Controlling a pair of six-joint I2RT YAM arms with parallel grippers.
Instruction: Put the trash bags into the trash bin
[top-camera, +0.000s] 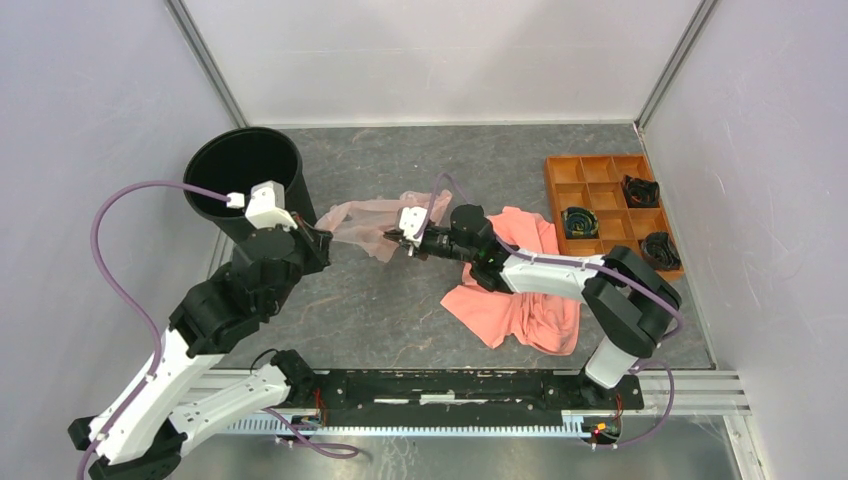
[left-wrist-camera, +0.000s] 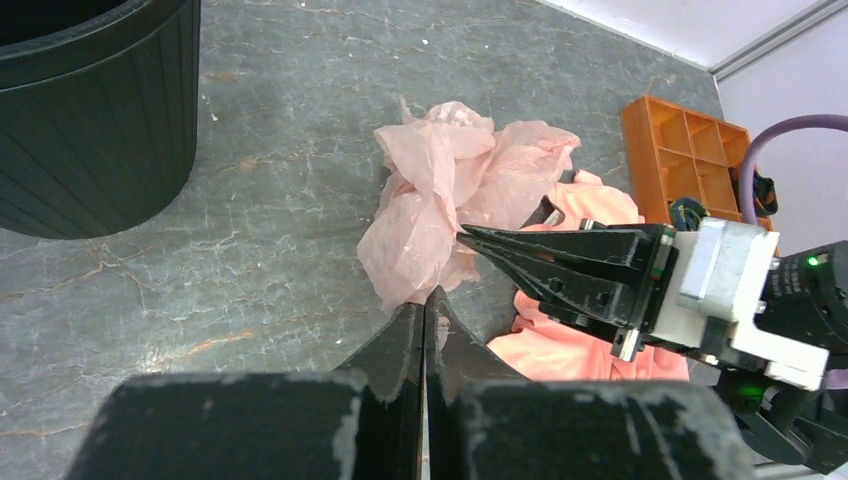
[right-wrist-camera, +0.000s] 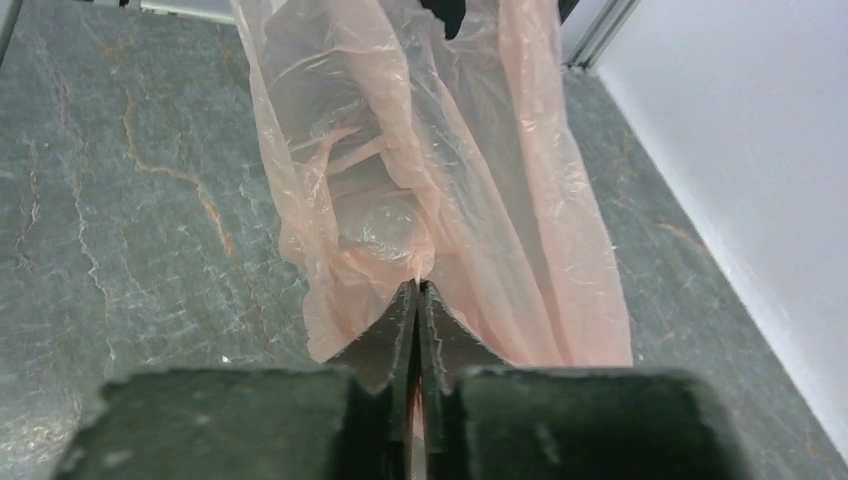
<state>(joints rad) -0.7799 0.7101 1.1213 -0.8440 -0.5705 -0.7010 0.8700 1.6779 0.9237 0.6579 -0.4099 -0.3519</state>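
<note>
Two pincers shut on trash bag (left-wrist-camera: 450, 170): left pincer (left-wrist-camera: 424, 305) pinches one end, right pincer (right-wrist-camera: 418, 295) nips opposite edge, film spread between them, probably for lifting. Trash bin (left-wrist-camera: 90, 130) close beside left pincer, bag outside.

Thin film, stone-look top, matt plastics

We see the bag (right-wrist-camera: 450, 180) as thin translucent pink plastic film, crinkled and faintly glossy along its creases. The table (left-wrist-camera: 260, 260) looks like grey stone with rust-coloured veins, smooth and dull (it may be a printed sheet; we cannot tell). The bin (left-wrist-camera: 90, 130) is matt black plastic with fine vertical ribs on its wall. The cloth (top-camera: 520, 300) is soft, opaque coral fabric, rumpled. We read the tray (left-wrist-camera: 640, 150) as smooth orange-brown wood. The left gripper (left-wrist-camera: 424, 297) and right gripper (right-wrist-camera: 417, 290) are matt black plastic, scuffed grey along the edges.
</note>
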